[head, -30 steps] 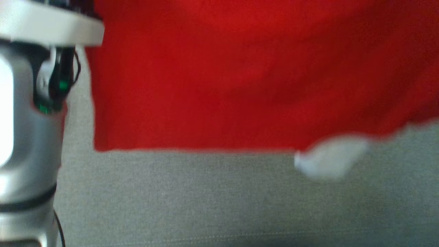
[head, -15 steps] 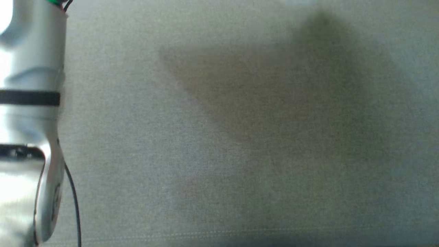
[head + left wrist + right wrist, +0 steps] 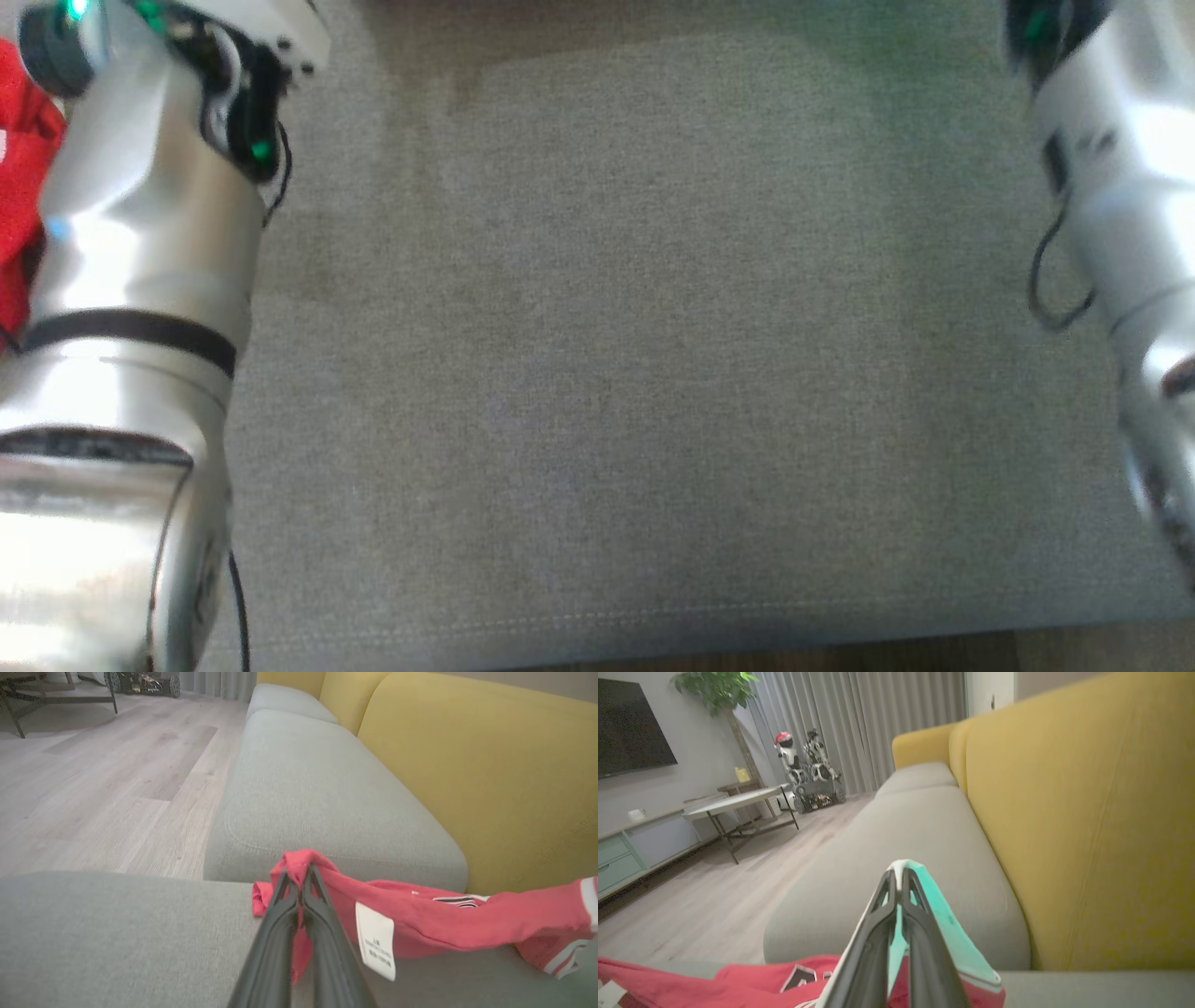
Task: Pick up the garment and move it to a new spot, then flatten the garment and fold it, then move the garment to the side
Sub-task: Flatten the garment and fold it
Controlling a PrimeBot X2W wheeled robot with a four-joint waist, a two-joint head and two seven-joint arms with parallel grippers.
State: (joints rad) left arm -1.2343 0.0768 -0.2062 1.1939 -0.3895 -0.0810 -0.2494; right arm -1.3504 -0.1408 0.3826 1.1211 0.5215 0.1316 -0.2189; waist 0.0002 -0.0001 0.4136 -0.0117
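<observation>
- At the far left of the head view, a sliver of the red garment [image 3: 17, 196] shows behind the silver left arm [image 3: 140, 280]. A second ago red cloth hung across the whole upper half of this view, so it appears to have been lifted and carried clear.
- The left gripper [image 3: 300, 871] is pressed together, pinching a bunched edge of the garment. The cloth stretches away to the right over a grey sofa cushion [image 3: 117, 933], with a white label [image 3: 376, 941] dangling from it.
- In the middle of the head view the cushion lies bare. The broad shadow on it half a second ago is gone.
- At the right, the right arm [image 3: 1111, 215] has come into the head view. The right gripper [image 3: 901, 870] is clamped on a pale, mint-tinted hem of the garment, beside the yellow sofa back [image 3: 1087, 835].
- The garment seems held taut between both grippers, so the carry to a new spot looks under way. Flattening and folding are not yet begun.
</observation>
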